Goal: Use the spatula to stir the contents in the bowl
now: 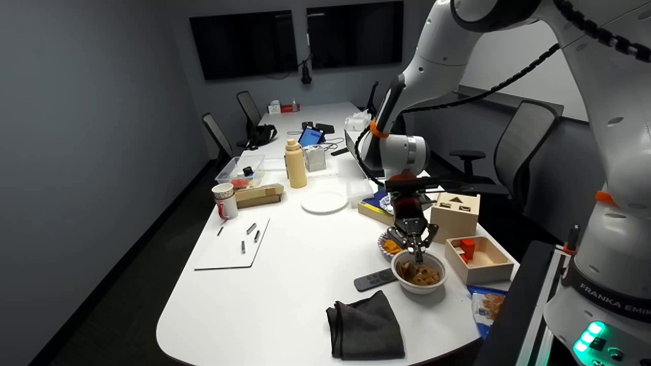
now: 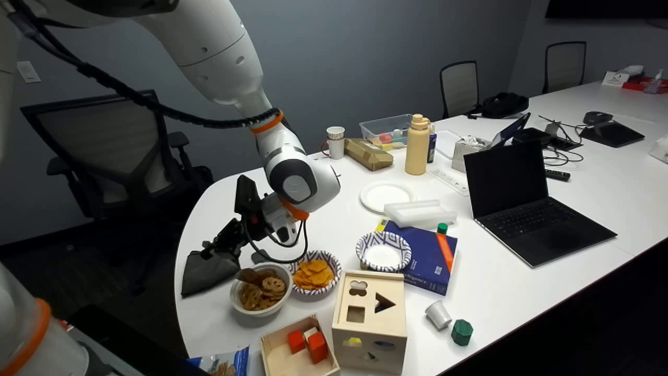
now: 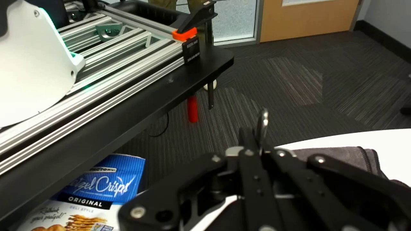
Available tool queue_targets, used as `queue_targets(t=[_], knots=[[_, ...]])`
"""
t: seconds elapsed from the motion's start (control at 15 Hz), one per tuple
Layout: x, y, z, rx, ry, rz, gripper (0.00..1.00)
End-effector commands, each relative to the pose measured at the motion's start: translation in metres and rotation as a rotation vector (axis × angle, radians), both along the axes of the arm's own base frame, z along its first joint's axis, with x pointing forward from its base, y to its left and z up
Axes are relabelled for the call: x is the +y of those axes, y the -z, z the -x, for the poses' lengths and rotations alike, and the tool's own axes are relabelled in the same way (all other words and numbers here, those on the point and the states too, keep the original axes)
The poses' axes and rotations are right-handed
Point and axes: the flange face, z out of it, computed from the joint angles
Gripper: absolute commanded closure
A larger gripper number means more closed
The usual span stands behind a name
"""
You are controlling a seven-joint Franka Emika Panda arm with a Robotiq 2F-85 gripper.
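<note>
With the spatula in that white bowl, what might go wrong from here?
Stirring could flick the contents over the rim of the open white bowl. A sideways push might shove that bowl into the chip bowl or the remote close by. The spatula might twist, as the pincer seems to hold it just at the tips.

“Crisps” on bag [image 3: 91,192], “FRANKA” on arm base [image 1: 605,307]

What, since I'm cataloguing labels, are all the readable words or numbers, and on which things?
"FRANKA EMIK", cut off: robot base.
"8020.net": black tag; line beneath too blurred.
"etzel Crisps", start unclear: blue-and-white pretzel bag.
"ORIGINAL": same bag.
"DELI STYLE": same bag.
"Rethink your pretzel!": same bag.
"elligence", start unclear: blue book.
Too small or blurred: bag's top line, book's other print, laptop keys.
</note>
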Motion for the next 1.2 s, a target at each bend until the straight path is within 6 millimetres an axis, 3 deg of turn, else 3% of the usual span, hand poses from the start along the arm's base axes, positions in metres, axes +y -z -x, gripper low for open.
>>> queue_targets(t=[0.0, 0.53, 0.8, 1.13], knots=[[0.003, -0.007, 0.007, -0.054, -0.018, -0.126, 0.99], [-0.011, -0.016, 0.027, 0.119, 0.018, -0.171, 0.99], [-0.017, -0.004, 0.03, 0.246, 0.057, -0.099, 0.99], [-0.02, 0.012, 0.027, 0.283, 0.082, -0.015, 0.99]])
